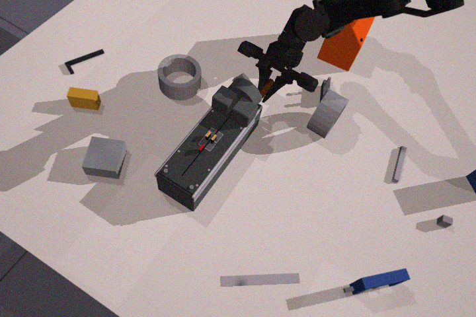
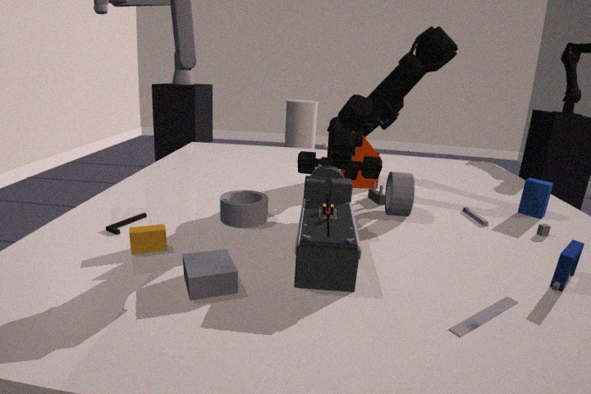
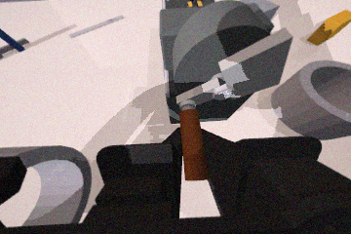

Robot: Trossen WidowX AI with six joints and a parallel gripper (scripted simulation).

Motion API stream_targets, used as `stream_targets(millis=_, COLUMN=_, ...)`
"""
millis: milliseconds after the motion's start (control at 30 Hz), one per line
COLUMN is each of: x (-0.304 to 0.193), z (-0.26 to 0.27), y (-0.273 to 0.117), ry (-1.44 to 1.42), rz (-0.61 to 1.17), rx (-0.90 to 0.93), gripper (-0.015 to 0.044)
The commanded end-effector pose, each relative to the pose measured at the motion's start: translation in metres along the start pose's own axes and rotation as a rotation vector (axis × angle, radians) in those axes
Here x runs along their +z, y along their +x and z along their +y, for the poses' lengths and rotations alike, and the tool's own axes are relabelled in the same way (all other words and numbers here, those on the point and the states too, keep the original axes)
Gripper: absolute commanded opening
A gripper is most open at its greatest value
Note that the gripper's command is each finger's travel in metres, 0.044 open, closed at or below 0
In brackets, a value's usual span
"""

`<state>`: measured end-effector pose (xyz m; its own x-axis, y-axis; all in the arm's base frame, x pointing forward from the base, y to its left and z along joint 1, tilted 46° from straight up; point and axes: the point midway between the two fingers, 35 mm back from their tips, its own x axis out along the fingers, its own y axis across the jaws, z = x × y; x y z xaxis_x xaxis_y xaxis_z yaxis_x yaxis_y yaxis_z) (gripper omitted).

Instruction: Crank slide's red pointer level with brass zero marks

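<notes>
The dark machine (image 1: 174, 188) (image 2: 326, 267) has a slotted top with two brass zero marks (image 1: 211, 137) (image 2: 328, 205). The red pointer (image 1: 201, 148) (image 2: 328, 212) stands a little off the marks, on the side away from the crank. In the wrist view the grey crank arm (image 3: 268, 60) slants across the round hub (image 3: 198, 54), with the brown handle (image 3: 192, 138) (image 1: 267, 86) at its lower left end. My gripper (image 1: 264, 94) (image 3: 187, 131) is shut on the handle. In the exterior view the fingertips are hidden behind the machine.
A grey ring (image 1: 179, 89) (image 2: 244, 216) stands beside the crank end, and a second ring (image 1: 326, 113) (image 2: 400, 194) stands on edge on the other side. A grey block (image 1: 106, 153), a yellow block (image 1: 83, 99) and an orange wedge (image 1: 338, 50) stand farther off.
</notes>
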<state>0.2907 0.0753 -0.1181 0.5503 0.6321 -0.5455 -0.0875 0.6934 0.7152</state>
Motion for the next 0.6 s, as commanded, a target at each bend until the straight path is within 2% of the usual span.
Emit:
stream_targets(millis=0, x=0.006, z=0.005, y=-0.006, ry=-0.011, rz=-0.008, rx=0.012, gripper=0.0000)
stream_targets(millis=567, x=0.018, z=0.004, y=-0.019, ry=-0.012, rz=-0.008, rx=0.011, gripper=0.0000)
